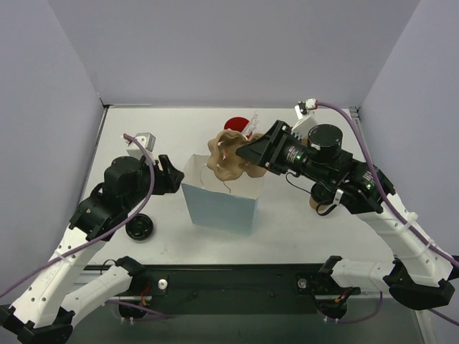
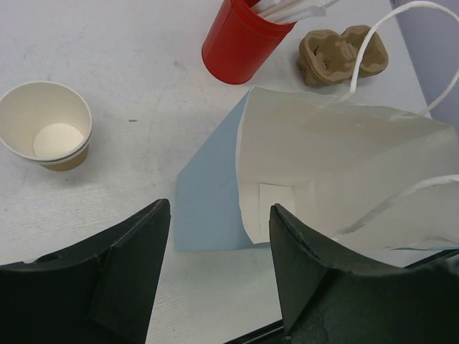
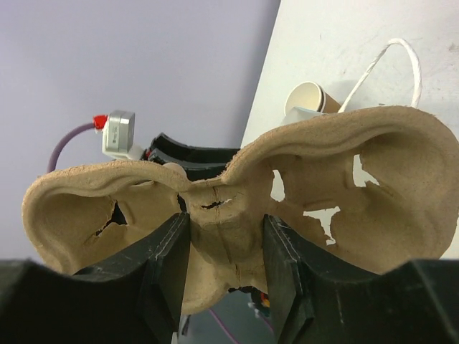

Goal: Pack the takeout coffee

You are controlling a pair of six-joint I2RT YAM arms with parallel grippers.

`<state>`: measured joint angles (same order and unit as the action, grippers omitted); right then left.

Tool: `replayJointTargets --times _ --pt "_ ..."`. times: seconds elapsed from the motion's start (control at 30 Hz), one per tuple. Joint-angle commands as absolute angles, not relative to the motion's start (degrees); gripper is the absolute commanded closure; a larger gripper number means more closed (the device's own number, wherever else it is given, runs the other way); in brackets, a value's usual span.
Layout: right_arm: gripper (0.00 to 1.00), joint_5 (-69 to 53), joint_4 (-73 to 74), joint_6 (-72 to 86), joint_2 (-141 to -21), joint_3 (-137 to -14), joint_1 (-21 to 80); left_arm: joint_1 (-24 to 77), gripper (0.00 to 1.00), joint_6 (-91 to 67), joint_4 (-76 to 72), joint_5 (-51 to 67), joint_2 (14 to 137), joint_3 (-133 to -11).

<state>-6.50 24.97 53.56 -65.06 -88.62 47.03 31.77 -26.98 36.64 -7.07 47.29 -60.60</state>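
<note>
right end effector (image 3: 224, 229) grips a cup carrier (image 3: 387, 165) above the open bag (image 1: 219, 208), likely to seat it first. left end effector (image 2: 219, 211), released, sits at the bag's rim. the takeout coffee (image 1: 140, 228) seemingly waits on the counter (image 1: 294, 236) beside the left arm (image 1: 93, 215).

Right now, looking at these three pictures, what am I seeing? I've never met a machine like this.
Two robot arms sit at the near edge of a table. One picture looks down from above; the others come from a camera on each wrist. The right gripper is clamped on a moulded-pulp cup carrier above an open blue paper bag. The left gripper is open and empty. On it: a red cup of stirrers, a lidless paper cup, and what looks like the black-lidded takeout coffee.
</note>
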Motion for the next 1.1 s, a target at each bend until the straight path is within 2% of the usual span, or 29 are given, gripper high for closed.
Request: replayJointTargets --times 0.0,0.43,0.8,1.07 --pt "0.61 -2.2 19.0 60.2 -65.4 -88.2 47.5 31.5 0.33 -31.3 35.2 -8.9 44.3 -62.4" --pt "0.61 1.2 17.0 68.5 -67.3 -85.0 47.6 30.9 0.34 -38.1 40.6 -7.6 53.1 -70.5" --pt "0.62 2.7 19.6 74.8 -69.5 -84.6 49.0 30.2 0.35 -41.4 42.8 -6.4 48.9 -66.4" --pt "0.62 4.7 21.9 75.7 -70.6 -82.9 48.9 30.2 0.35 -41.4 39.0 -4.3 48.6 -62.5"
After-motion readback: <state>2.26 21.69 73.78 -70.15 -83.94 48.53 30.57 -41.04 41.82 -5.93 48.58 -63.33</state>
